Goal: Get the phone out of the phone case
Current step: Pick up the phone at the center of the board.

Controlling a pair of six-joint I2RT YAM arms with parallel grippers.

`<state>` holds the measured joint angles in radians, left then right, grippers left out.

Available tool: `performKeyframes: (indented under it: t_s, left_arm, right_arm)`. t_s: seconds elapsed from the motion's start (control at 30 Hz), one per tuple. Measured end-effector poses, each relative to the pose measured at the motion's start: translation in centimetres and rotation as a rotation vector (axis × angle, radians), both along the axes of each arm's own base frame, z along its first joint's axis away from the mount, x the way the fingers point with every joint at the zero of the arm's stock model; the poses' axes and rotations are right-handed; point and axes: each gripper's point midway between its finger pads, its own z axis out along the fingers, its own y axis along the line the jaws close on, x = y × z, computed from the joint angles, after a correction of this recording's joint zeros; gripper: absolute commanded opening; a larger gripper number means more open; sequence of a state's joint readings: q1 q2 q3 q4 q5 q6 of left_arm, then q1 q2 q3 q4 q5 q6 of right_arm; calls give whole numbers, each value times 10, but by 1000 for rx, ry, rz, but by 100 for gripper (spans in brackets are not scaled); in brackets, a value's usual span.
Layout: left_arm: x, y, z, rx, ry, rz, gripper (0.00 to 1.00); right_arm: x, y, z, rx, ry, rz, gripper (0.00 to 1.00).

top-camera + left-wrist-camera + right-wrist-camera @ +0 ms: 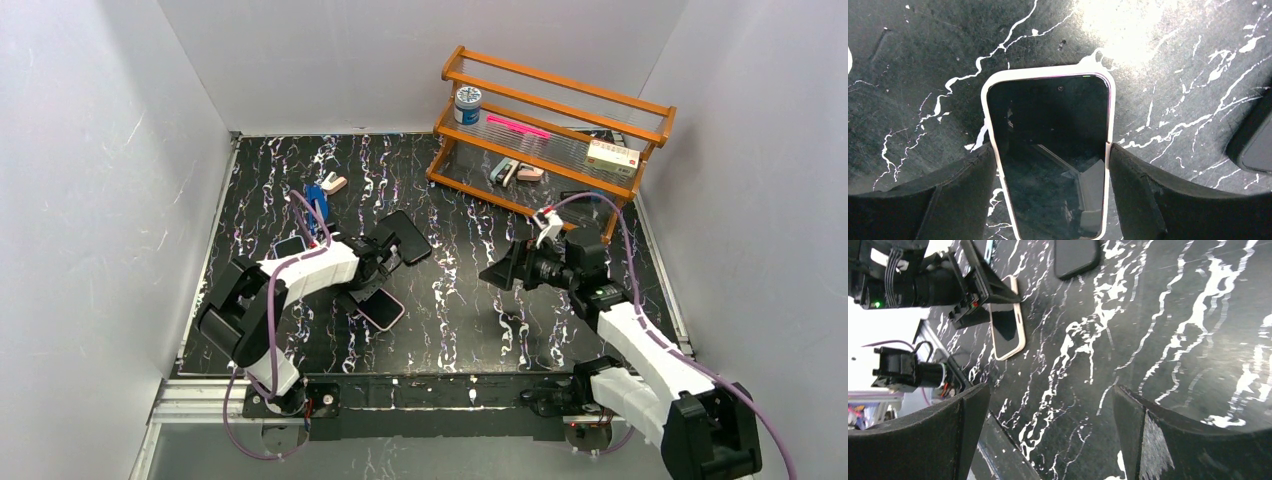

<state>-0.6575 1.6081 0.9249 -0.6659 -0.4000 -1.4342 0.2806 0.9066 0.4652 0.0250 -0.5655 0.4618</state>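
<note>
A phone in a pale pink case (1048,165) lies screen up on the black marbled table. It also shows in the top view (380,308) and the right wrist view (1008,327). My left gripper (1050,160) straddles the phone, and both fingers (1143,195) press against the case's long edges. In the top view the left gripper (362,280) is low over the phone's far end. My right gripper (505,270) is open and empty above bare table at the middle right, with nothing between its jaws in its wrist view (1050,405).
A black case or phone (405,238) lies just beyond the left gripper and also shows in the left wrist view (1255,145). Another dark phone (290,245) and a blue object (318,195) lie at the left. A wooden shelf (555,130) with small items stands at the back right.
</note>
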Motion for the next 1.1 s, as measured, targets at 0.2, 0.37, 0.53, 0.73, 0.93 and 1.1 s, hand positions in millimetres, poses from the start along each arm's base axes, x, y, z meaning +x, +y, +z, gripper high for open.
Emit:
performKeyframes:
  t_s: [0.2,0.37,0.53,0.73,0.93,1.1]
  left_arm:
    - [-1,-3,3,-43,-37,-47,24]
    - [-2,-10,8,-130,-98,-71,19]
    - [-2,-23,15,-228,-150,-98,14]
    - [2,-41,29,-349,-226,-145,11]
    - [2,-51,40,-420,-270,-193,11]
    - [4,-57,49,-452,-295,-219,11]
  right_arm:
    - [-20,32,-16,40,48,92,99]
    - [-33,62,-21,78,68,153,96]
    - [-48,96,-30,102,83,234,91]
    - [-62,124,-59,79,129,312,85]
    - [-60,145,-74,82,131,362,82]
    - [-54,162,-77,102,90,411,67]
